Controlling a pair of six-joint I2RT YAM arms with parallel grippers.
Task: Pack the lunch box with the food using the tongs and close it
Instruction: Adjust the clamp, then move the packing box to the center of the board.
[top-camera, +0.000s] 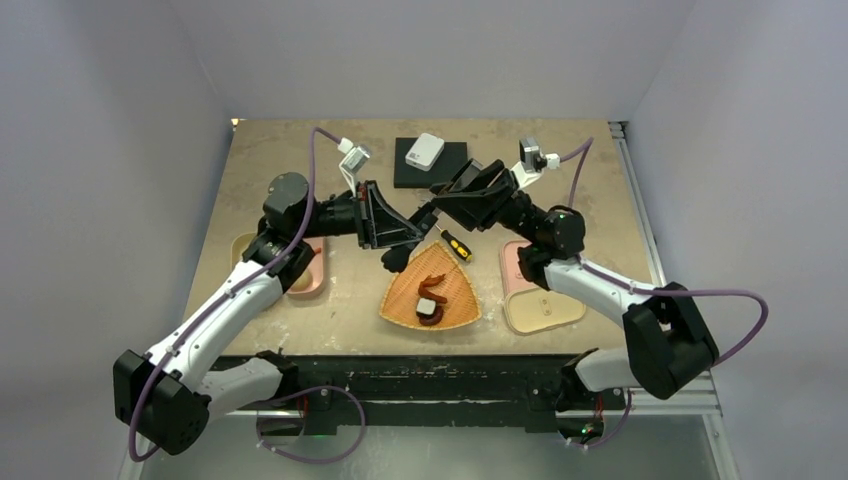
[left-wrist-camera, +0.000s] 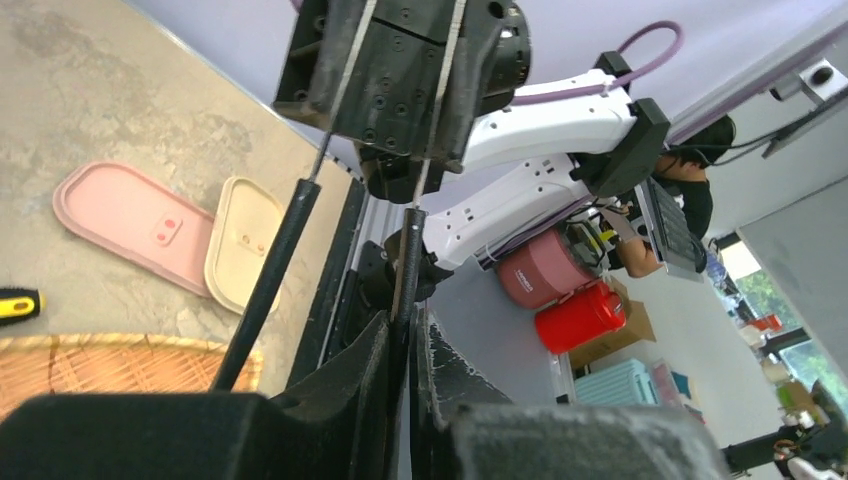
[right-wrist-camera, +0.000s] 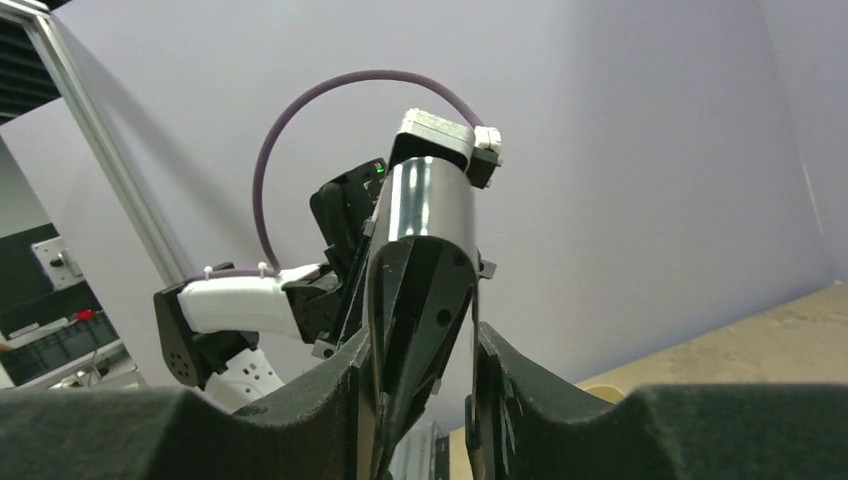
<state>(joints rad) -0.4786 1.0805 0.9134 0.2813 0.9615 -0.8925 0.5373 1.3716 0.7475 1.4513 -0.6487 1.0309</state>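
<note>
Left arm and right arm meet above the table, over the wicker tray where the food lies. Between them the tongs hang in mid-air: left gripper pinches one dark tong arm tight; right gripper straddles the shiny joined end, and I can't tell whether it grips.

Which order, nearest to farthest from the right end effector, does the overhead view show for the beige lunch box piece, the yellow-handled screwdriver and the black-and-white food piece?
From the right end effector:
1. yellow-handled screwdriver, just below it in the view.
2. black-and-white food piece, lower, on the woven tray.
3. beige lunch box piece, at the table's right side.
</note>
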